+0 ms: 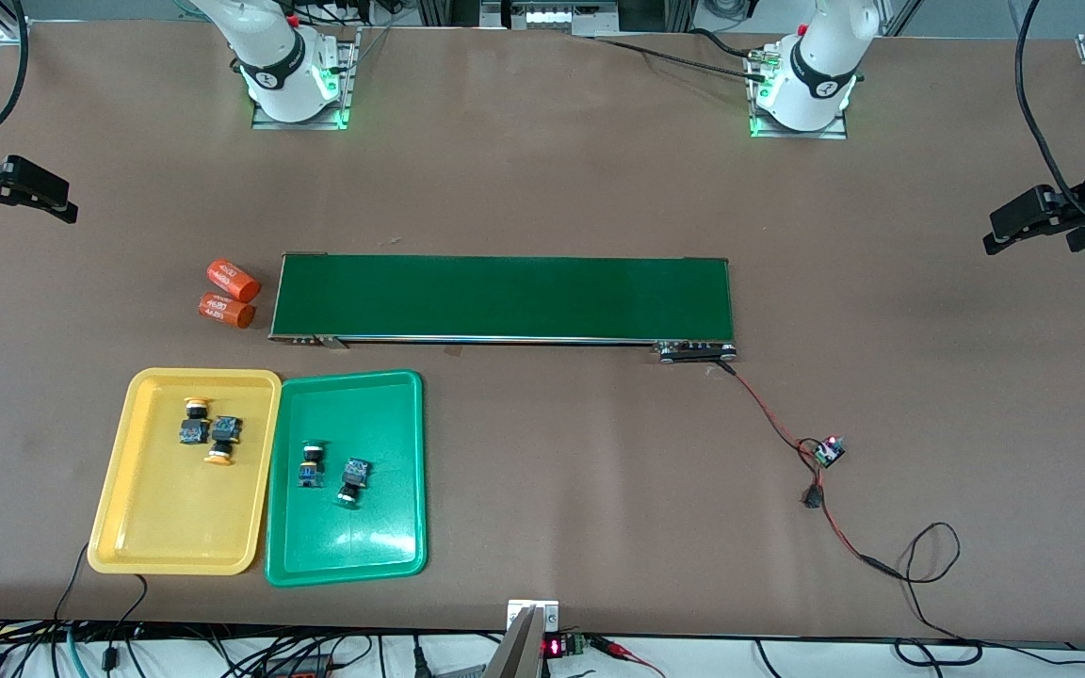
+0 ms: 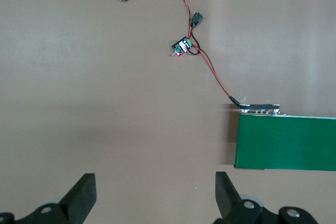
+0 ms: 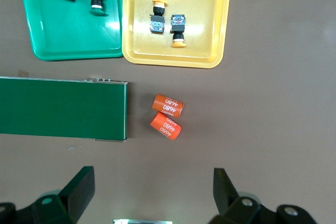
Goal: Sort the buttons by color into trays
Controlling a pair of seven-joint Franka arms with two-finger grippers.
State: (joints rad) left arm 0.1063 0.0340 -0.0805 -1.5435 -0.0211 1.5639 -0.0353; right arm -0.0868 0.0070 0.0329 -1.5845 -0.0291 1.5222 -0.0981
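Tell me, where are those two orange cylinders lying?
The two orange cylinders lie side by side on the table, beside the conveyor belt at the right arm's end, farther from the front camera than the yellow tray.

The left gripper (image 2: 155, 195) fills the bottom of the frame, its two dark fingers (image 2: 84, 195) spread wide apart with nothing between them but bare brown bench (image 2: 79, 77). At the lower right lies one end of the dark-green conveyor belt (image 2: 286, 142). From its corner a red-and-black cable (image 2: 210, 69) runs up to a small circuit board (image 2: 182, 48) with a red light in the upper middle, then loops at the top.
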